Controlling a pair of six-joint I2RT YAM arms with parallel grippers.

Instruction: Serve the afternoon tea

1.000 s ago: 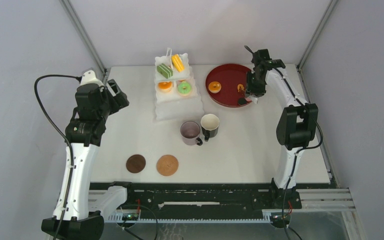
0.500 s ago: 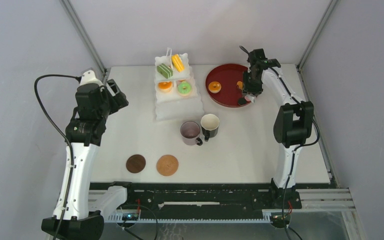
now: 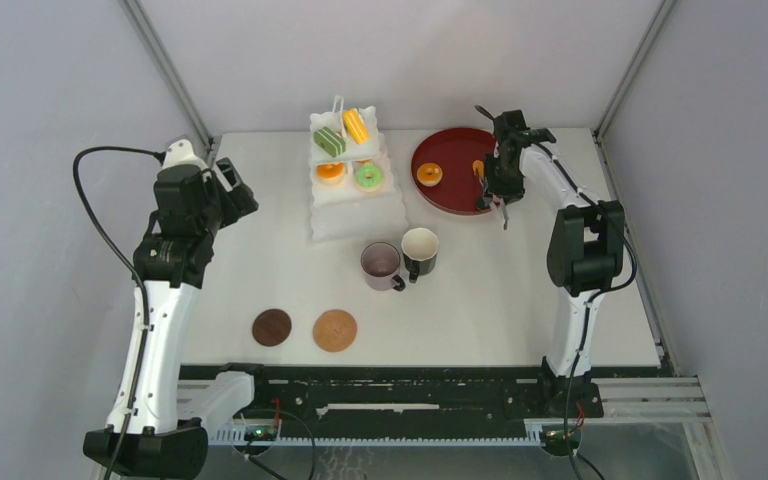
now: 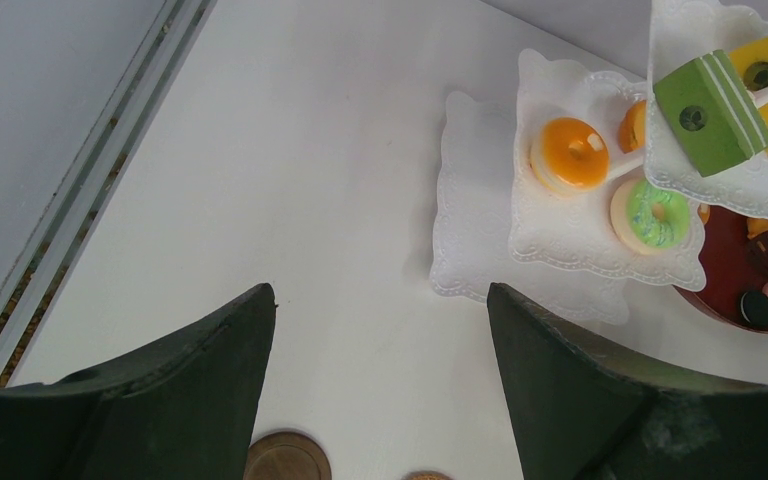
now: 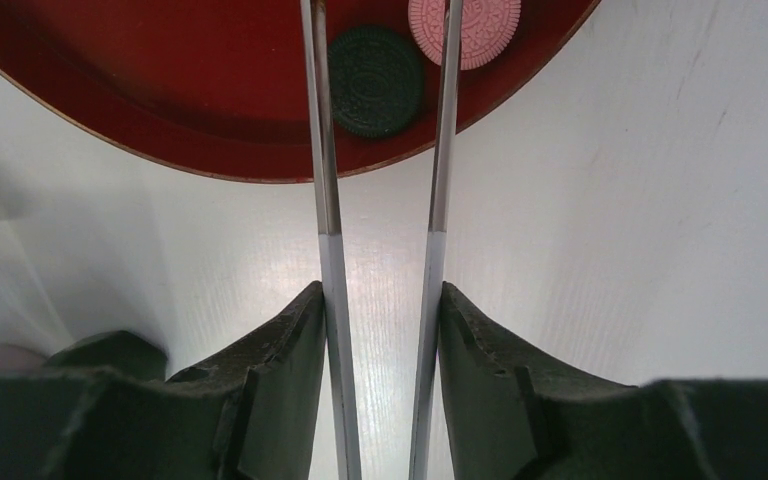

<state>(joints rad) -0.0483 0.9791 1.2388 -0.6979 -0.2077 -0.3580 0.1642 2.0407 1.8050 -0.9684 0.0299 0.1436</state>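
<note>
— So, how far along are we?
— Our stand (image 3: 355, 215), at the far edge of the bench (image 3: 260, 230), carries five pastries (image 3: 329, 141). An orange pastry (image 3: 428, 174) waits on the tray (image 3: 455, 150). The mugs (image 3: 381, 262) sit mid-bench, off the coasters (image 3: 335, 330).
— Hands?
— Our right hand (image 5: 380, 300) grips the tongs (image 5: 325, 200); our left hand (image 4: 378, 295) gapes wide, empty.

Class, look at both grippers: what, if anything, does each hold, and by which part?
The right gripper holds the metal tongs, squeezing their two arms from outside, partway along. The left gripper is open and holds nothing.
</note>
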